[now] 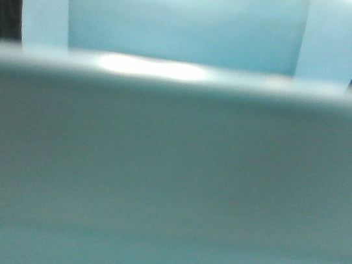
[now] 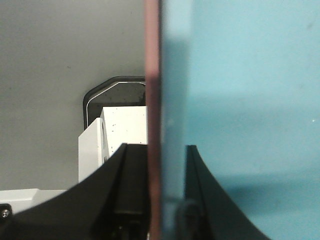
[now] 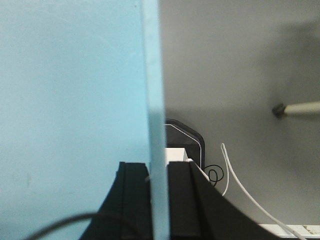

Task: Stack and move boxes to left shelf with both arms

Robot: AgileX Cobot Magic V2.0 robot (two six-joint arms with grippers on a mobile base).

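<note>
The light blue box [image 1: 169, 183] filled the front view, blurred and very close. In the left wrist view, the pink box's [image 2: 152, 125] wall lay flush against its side.

Left gripper [image 2: 167, 200] was clamped across a bin wall, right gripper [image 3: 159, 200] likewise, fingers straddling both sides.

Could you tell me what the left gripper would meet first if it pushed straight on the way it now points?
The left gripper straddles the stacked walls of the pink bin and blue bin, so it would slide along them. Beyond is only the grey floor, distance unclear.
</note>
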